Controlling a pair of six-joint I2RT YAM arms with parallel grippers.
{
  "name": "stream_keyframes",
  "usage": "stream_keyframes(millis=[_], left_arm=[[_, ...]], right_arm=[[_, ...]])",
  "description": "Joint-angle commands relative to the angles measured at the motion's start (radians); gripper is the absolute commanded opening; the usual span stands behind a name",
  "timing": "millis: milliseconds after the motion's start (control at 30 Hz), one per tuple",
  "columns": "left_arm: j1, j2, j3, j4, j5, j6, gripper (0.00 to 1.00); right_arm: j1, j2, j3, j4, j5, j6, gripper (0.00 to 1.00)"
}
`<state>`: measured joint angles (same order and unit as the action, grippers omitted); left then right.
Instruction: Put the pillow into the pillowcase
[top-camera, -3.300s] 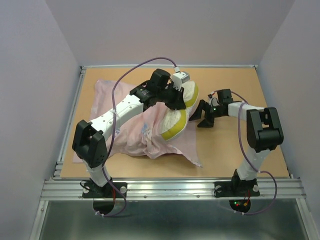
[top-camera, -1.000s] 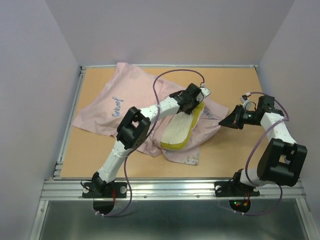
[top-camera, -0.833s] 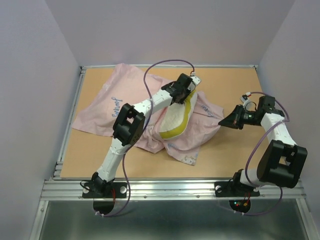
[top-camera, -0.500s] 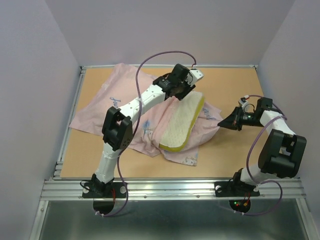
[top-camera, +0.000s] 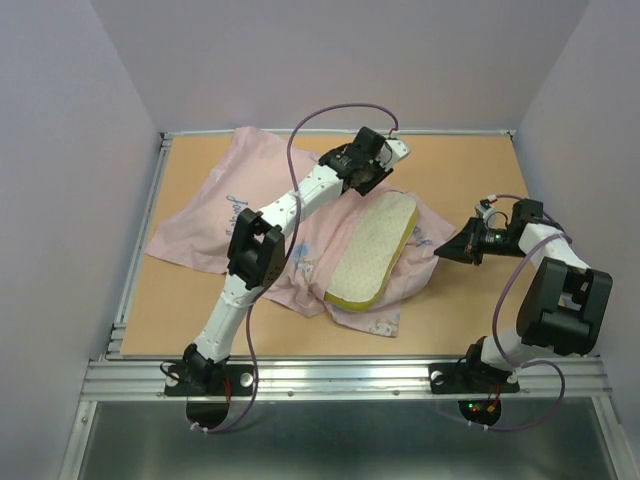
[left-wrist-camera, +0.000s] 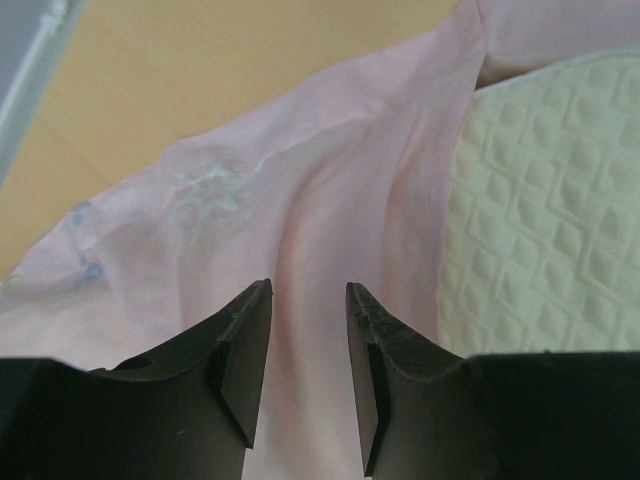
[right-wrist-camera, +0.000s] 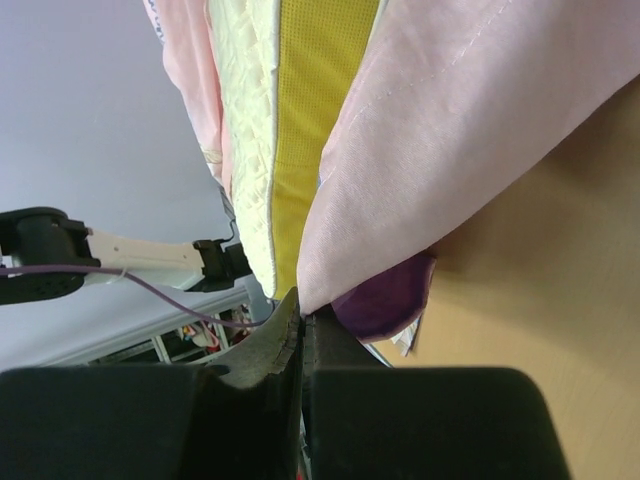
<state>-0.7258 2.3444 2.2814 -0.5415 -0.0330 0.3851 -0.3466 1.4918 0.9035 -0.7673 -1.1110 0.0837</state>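
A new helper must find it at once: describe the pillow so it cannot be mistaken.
On the tan wooden table lies a crumpled pale pink fabric pillowcase. Among its right-hand folds sits the thick oblong cream-white pillow. Only it has a quilted dotted face and a bright yellow side band.

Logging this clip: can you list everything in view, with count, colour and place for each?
pillow: one, cream-white with a yellow side band, mid-table among the pillowcase's folds, top face uncovered
pillowcase: one, pale pink with a bit of purple showing near its right edge, crumpled across the table
table: one, tan wood, under everything
left fingers: two, black, open over pink fabric beside the pillow, holding nothing
right fingers: two, black, shut on the pillowcase's right edge
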Motion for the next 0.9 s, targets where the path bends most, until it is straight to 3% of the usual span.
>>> stream_keyframes(millis=[0,467,867], left_arm=[[-0.024,-0.007,0.038,0.005,0.059,0.017,0.47],[-0.044,-0.057,-0.023,0.089,0.127,-0.017,0.48],[-0.046,0.004,-0.013,0.066,0.116,-0.011,0.45]], right_arm=[[-0.006,-0.012,-0.015,0.022,-0.027,-0.001,0.01],[-0.003,-0.010,-0.018,0.020,-0.021,-0.006,0.00],[-0.003,-0.011,-0.018,0.017,-0.015,-0.012,0.00]])
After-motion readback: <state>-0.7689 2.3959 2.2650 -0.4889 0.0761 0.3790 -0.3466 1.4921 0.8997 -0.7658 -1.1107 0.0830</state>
